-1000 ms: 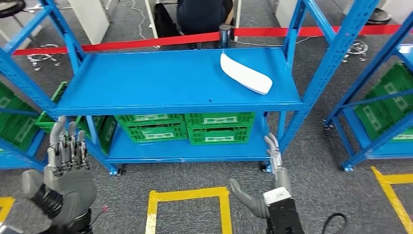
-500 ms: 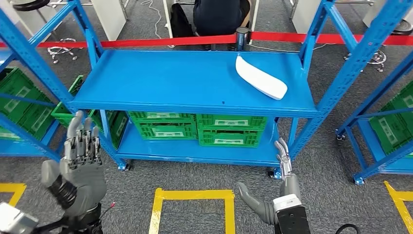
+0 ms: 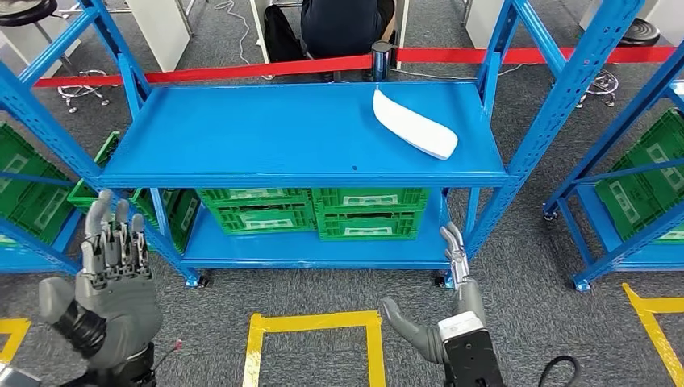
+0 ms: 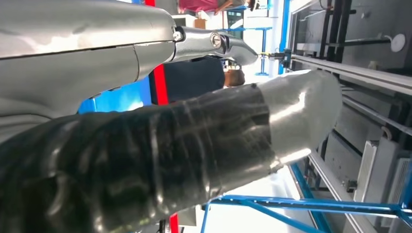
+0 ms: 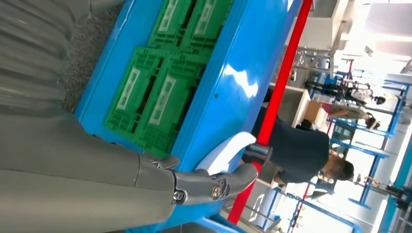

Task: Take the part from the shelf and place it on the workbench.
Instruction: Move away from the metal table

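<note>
The left hand (image 3: 109, 286) was raised with its palm turned toward the head camera, fingers (image 3: 113, 242) straight, close together and holding nothing. The right hand (image 3: 440, 310) reached forward edge-on, fingers extended, thumb splayed, empty.

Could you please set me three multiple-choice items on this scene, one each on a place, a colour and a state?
1. Where does the white part lie?
A. right end of the shelf's top deck
B. in a green crate
C. on the floor

2. What colour is the barrier tape behind the shelf?
A. yellow
B. red
C. white

3. What do the left hand and right hand hold?
A. the part
B. a crate
C. nothing

Key: 1 A, it rests on the blue deck near the right post. 2 B, a red band runs behind. 3 C, both hands are open, fingers close together.
</note>
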Robot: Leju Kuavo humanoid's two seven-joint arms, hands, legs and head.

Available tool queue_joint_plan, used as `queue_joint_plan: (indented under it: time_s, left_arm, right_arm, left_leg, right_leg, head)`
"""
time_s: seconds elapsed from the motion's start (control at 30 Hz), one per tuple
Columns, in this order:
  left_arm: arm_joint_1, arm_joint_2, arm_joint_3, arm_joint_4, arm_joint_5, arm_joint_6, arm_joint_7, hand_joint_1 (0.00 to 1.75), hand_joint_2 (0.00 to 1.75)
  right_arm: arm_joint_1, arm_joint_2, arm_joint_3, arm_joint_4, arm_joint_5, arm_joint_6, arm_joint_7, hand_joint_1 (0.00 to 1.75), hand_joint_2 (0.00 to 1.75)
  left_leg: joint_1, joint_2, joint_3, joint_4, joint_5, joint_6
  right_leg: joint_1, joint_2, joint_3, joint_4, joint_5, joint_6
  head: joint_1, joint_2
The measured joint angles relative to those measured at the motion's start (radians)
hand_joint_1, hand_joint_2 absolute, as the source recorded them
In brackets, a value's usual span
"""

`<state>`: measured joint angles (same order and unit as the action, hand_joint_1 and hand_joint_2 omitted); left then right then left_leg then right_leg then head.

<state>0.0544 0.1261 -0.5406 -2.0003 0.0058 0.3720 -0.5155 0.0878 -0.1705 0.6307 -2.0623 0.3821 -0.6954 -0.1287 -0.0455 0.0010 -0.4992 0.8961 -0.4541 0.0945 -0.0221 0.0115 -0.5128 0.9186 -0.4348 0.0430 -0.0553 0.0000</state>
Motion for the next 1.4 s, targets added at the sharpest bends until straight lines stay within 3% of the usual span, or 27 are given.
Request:
queue_joint_plan:
  time_s: [0.07,0.1,0.13,0.2,0.23,0.27,0.3,0.33,0.4,0.47,0.53,0.6,0.7,0.73,0.77,0.8,0.83,0.9,0.97,1.03,1.1,1.13,1.23,1.27,1.3,1.33,1.4]
  left_arm:
    - [0.001,0.000,0.000,-0.001,0.000,0.000,0.000,0.00,0.00]
    - [0.001,0.000,0.000,-0.002,0.000,0.000,0.000,0.00,0.00]
    - [0.000,0.000,0.000,-0.002,0.000,-0.001,0.000,0.00,0.00]
    - [0.001,-0.001,0.000,-0.001,0.001,-0.001,0.000,0.00,0.00]
    - [0.001,-0.001,0.000,0.000,0.001,-0.001,0.000,0.00,0.00]
    - [0.002,-0.001,0.000,0.001,0.001,-0.001,0.000,0.00,0.00]
    - [0.002,-0.001,0.000,0.002,0.002,-0.001,0.000,0.00,0.00]
    - [0.002,-0.001,0.000,0.003,0.002,-0.002,0.000,0.00,0.00]
    - [0.002,0.000,0.000,0.003,0.003,-0.002,0.000,0.00,0.00]
    - [0.002,0.000,0.000,0.003,0.003,-0.002,0.000,0.00,0.00]
    - [0.002,0.000,0.000,0.003,0.003,-0.003,0.000,0.00,0.00]
    - [0.001,0.000,0.000,0.002,0.003,-0.004,-0.001,0.00,0.00]
    - [0.001,0.000,-0.001,0.003,0.003,-0.005,-0.001,0.00,0.00]
    - [0.002,0.000,-0.001,0.003,0.003,-0.005,-0.001,0.00,0.00]
    - [0.002,0.000,-0.001,0.003,0.003,-0.005,-0.001,0.00,0.00]
    - [0.002,0.000,-0.001,0.003,0.003,-0.005,-0.001,0.00,0.00]
    - [0.002,0.000,-0.001,0.003,0.003,-0.006,-0.001,0.00,0.00]
    - [0.001,0.000,-0.001,0.002,0.003,-0.006,-0.001,0.00,0.00]
    - [-0.001,0.000,-0.001,0.001,0.003,-0.006,-0.002,0.00,0.00]
    - [-0.001,0.000,-0.001,0.000,0.003,-0.007,-0.002,0.00,0.00]
    - [0.000,0.000,0.000,0.000,0.003,-0.007,-0.002,0.00,0.00]
    - [-0.001,0.000,0.000,0.000,0.003,-0.007,-0.002,0.00,0.00]
    - [0.001,0.000,0.000,0.002,0.004,-0.007,-0.001,0.00,0.00]
    - [0.002,0.000,0.000,0.003,0.004,-0.007,-0.001,0.00,0.00]
    - [0.002,0.000,0.000,0.004,0.004,-0.007,-0.001,0.00,0.00]
    - [0.002,0.000,0.000,0.004,0.004,-0.007,-0.001,0.00,0.00]
    - [0.002,0.000,0.000,0.004,0.004,-0.007,-0.001,0.00,0.00]
  right_arm:
    - [0.000,0.000,0.000,-0.001,0.000,0.000,0.000,0.00,1.75]
    - [-0.001,0.000,0.000,-0.002,0.000,0.000,0.000,0.00,1.75]
    - [-0.001,-0.001,0.000,-0.003,0.000,0.000,0.000,0.00,1.75]
    - [-0.001,-0.002,0.001,-0.004,0.000,0.000,0.001,0.00,1.75]
    - [-0.001,-0.003,0.001,-0.004,0.000,0.000,0.002,0.00,1.75]
    - [0.000,-0.004,0.001,-0.004,0.000,0.000,0.002,0.00,1.75]
    - [0.000,-0.004,0.001,-0.004,-0.001,0.000,0.002,0.00,1.75]
    - [0.000,-0.005,0.001,-0.004,-0.001,0.000,0.003,0.00,1.75]
    - [-0.001,-0.006,0.001,-0.004,-0.001,0.000,0.003,0.00,1.75]
    - [-0.003,-0.006,0.002,-0.005,-0.001,0.000,0.004,0.00,1.75]
    - [-0.004,-0.006,0.002,-0.005,0.000,0.000,0.005,0.00,1.75]
    - [-0.004,-0.007,0.002,-0.005,0.000,0.000,0.006,0.00,1.75]
    - [-0.005,-0.008,0.003,-0.005,0.001,0.000,0.007,0.00,1.75]
    - [-0.005,-0.008,0.003,-0.005,0.002,0.000,0.008,0.00,1.75]
    - [-0.005,-0.009,0.003,-0.005,0.002,0.000,0.008,0.00,1.75]
    - [-0.005,-0.009,0.004,-0.005,0.002,0.000,0.009,0.00,1.75]
    - [-0.005,-0.009,0.004,-0.005,0.002,0.000,0.009,0.00,1.75]
    - [-0.006,-0.009,0.004,-0.005,0.003,0.000,0.009,0.00,1.75]
    - [-0.006,-0.009,0.004,-0.005,0.003,0.000,0.009,0.00,1.75]
    - [-0.007,-0.009,0.005,-0.005,0.003,0.000,0.010,0.00,1.75]
    - [-0.007,-0.010,0.006,-0.006,0.004,0.000,0.010,0.00,1.75]
    - [-0.008,-0.010,0.006,-0.007,0.004,0.000,0.010,0.00,1.75]
    - [-0.007,-0.012,0.006,-0.008,0.004,0.000,0.011,0.00,1.75]
    - [-0.006,-0.012,0.006,-0.007,0.004,0.000,0.012,0.00,1.75]
    - [-0.005,-0.013,0.006,-0.007,0.004,0.000,0.012,0.00,1.75]
    - [-0.005,-0.014,0.006,-0.007,0.004,0.000,0.012,0.00,1.75]
    - [-0.006,-0.014,0.006,-0.007,0.004,0.000,0.012,0.00,1.75]
  left_leg:
    - [0.005,0.000,0.017,-0.019,0.013,0.001]
    - [0.009,0.001,0.025,-0.030,0.020,0.000]
    - [0.012,0.002,0.033,-0.039,0.027,-0.001]
    - [0.010,0.004,0.030,-0.041,0.030,0.000]
    - [0.009,0.004,0.029,-0.039,0.030,0.000]
    - [0.007,0.004,0.028,-0.038,0.029,0.000]
    - [0.006,0.003,0.029,-0.036,0.028,0.000]
    - [0.006,0.002,0.030,-0.034,0.026,-0.002]
    - [0.003,-0.001,0.026,-0.022,0.016,-0.007]
    - [-0.003,-0.002,0.012,-0.008,0.003,-0.009]
    - [-0.005,-0.003,0.005,0.000,-0.004,-0.009]
    - [-0.001,-0.004,-0.010,0.039,-0.031,-0.024]
    - [0.025,-0.003,-0.106,0.240,-0.134,-0.061]
    - [0.033,-0.002,-0.139,0.306,-0.157,-0.067]
    - [0.039,-0.001,-0.158,0.339,-0.161,-0.070]
    - [0.041,-0.001,-0.157,0.330,-0.145,-0.068]
    - [0.041,-0.001,-0.134,0.279,-0.112,-0.061]
    - [0.029,0.000,-0.055,0.119,-0.038,-0.036]
    - [0.012,0.000,-0.002,0.013,-0.003,-0.017]
    - [0.005,-0.001,0.008,-0.012,0.003,-0.011]
    - [0.010,0.001,0.025,-0.033,0.017,-0.010]
    - [0.013,0.002,0.034,-0.043,0.024,-0.008]
    - [0.013,0.004,0.036,-0.044,0.029,-0.004]
    - [0.012,0.004,0.035,-0.042,0.028,-0.003]
    - [0.012,0.003,0.035,-0.039,0.026,-0.004]
    - [0.012,0.002,0.035,-0.036,0.023,-0.006]
    - [0.011,0.000,0.033,-0.020,0.012,-0.015]
  right_leg:
    - [0.004,-0.002,-0.007,0.004,-0.006,0.006]
    - [0.006,-0.002,-0.020,0.029,-0.024,0.008]
    - [0.009,-0.003,-0.045,0.080,-0.052,0.008]
    - [0.010,-0.004,-0.116,0.232,-0.122,0.009]
    - [0.010,-0.004,-0.147,0.297,-0.142,0.010]
    - [0.011,-0.004,-0.162,0.328,-0.143,0.011]
    - [0.011,-0.004,-0.158,0.316,-0.125,0.011]
    - [0.011,-0.004,-0.134,0.263,-0.092,0.011]
    - [0.009,-0.004,-0.060,0.107,-0.027,0.010]
    - [0.006,-0.004,-0.010,0.016,-0.004,0.003]
    - [0.003,-0.003,-0.001,0.004,-0.003,-0.005]
    - [-0.003,-0.003,-0.001,0.003,-0.001,-0.010]
    - [-0.007,-0.004,-0.004,0.003,0.001,-0.014]
    - [-0.007,-0.004,-0.006,0.004,0.000,-0.014]
    - [-0.007,-0.004,-0.006,0.004,0.000,-0.013]
    - [-0.006,-0.005,-0.006,0.004,0.000,-0.013]
    - [-0.005,-0.004,-0.005,0.004,0.000,-0.013]
    - [-0.004,-0.003,0.000,-0.001,0.001,-0.012]
    - [-0.003,-0.002,0.002,-0.006,0.003,-0.006]
    - [-0.002,-0.002,0.003,-0.011,0.005,0.003]
    - [0.000,-0.003,-0.008,0.006,-0.009,0.008]
    - [0.002,-0.004,-0.026,0.042,-0.031,0.010]
    - [0.005,-0.005,-0.125,0.253,-0.125,0.012]
    - [0.005,-0.005,-0.147,0.298,-0.134,0.014]
    - [0.005,-0.005,-0.150,0.302,-0.124,0.016]
    - [0.004,-0.005,-0.133,0.264,-0.096,0.018]
    - [-0.002,-0.005,-0.064,0.119,-0.034,0.026]
  head:
    - [-0.001,0.000]
    - [0.002,0.000]
    - [0.008,0.000]
    - [0.022,0.000]
    - [0.028,0.000]
    - [0.032,0.000]
    - [0.035,0.000]
    - [0.039,0.000]
    - [0.050,0.000]
    - [0.057,0.000]
    - [0.054,0.000]
    - [0.050,0.000]
    - [0.033,0.000]
    - [0.028,0.000]
    - [0.023,0.000]
    - [0.018,0.000]
    - [0.014,0.000]
    - [0.008,0.000]
    - [0.004,0.000]
    - [0.004,0.000]
    - [0.007,0.000]
    - [0.011,0.000]
    - [0.031,0.000]
    - [0.036,0.000]
    - [0.039,0.000]
    - [0.043,0.000]
    - [0.053,0.000]
